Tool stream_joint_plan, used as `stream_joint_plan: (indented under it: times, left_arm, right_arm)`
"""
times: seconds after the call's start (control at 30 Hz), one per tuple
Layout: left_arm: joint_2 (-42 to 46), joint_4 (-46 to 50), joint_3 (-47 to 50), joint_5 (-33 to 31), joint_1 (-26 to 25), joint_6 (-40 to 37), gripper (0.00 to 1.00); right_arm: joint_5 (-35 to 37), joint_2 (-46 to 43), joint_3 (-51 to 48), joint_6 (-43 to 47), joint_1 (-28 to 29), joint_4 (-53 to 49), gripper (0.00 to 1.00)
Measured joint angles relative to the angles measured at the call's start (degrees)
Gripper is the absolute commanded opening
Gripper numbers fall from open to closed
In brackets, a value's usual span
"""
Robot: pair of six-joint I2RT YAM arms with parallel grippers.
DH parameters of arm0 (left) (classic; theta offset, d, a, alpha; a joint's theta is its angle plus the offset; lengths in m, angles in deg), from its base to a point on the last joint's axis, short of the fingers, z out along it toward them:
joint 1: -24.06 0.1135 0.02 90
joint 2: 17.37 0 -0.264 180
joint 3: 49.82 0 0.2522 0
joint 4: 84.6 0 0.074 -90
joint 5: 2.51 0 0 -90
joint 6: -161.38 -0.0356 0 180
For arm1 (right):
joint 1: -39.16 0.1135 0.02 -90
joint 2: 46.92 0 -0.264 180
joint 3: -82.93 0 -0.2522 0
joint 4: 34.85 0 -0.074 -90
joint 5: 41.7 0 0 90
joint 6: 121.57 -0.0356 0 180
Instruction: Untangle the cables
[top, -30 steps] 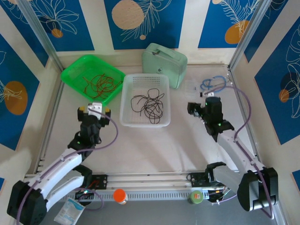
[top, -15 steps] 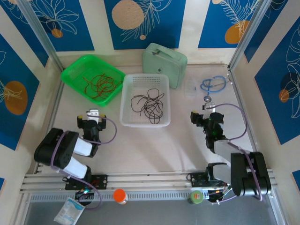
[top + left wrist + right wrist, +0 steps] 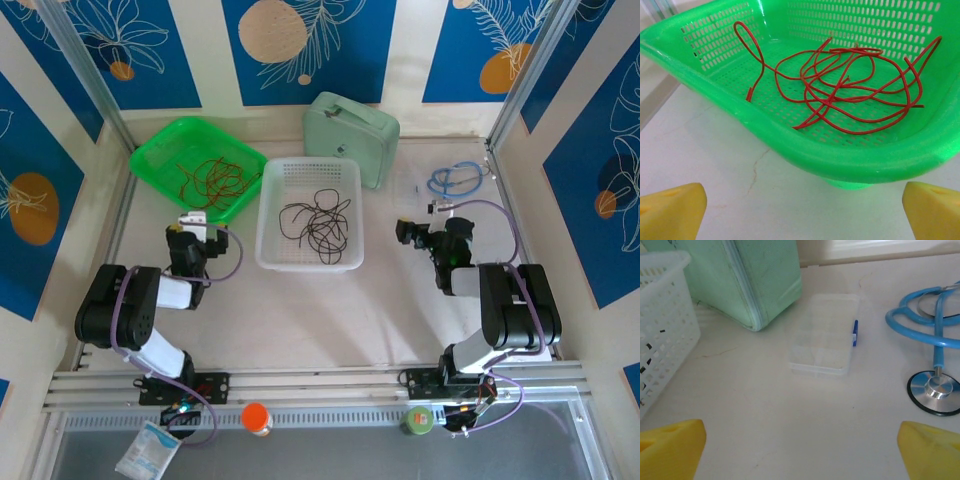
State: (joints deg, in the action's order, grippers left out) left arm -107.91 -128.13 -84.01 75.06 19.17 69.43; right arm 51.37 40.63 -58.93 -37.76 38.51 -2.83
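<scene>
— Overhead first: where do the cables sit?
— I see the red wires point(image 3: 208, 180) in the green basket point(image 3: 160, 145), just beyond my left gripper point(image 3: 196, 228). The black wires point(image 3: 316, 225) lie in the white basket point(image 3: 300, 265), well to the left of my right gripper point(image 3: 418, 232).
— Left wrist?
— Fingers point(image 3: 670, 212) spread wide, holding nothing, over bare table point(image 3: 715, 165). The red tangle lies ahead, inside the basket.
— Right wrist?
— Jaws wide too, empty. The white basket is cut off at the left edge; I barely make out black bits through its holes.
</scene>
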Motion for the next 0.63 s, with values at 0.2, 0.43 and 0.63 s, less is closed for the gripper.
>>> stream_joint_plan:
  times: [0.2,0.43,0.63]
  left_arm:
    - [0.0,1.2,0.0,0.5,0.0,0.2,1.0]
    - [0.0,1.9,0.0,1.6,0.0,0.2,1.0]
    - [0.0,2.5,0.0,2.3,0.0,0.2,1.0]
  right_arm:
    - [0.0,0.0,0.0,0.0,0.1,-0.4,0.99]
    - [0.0,0.0,0.0,0.0,0.1,-0.4,0.99]
    - [0.0,0.0,0.0,0.0,0.1,-0.4,0.99]
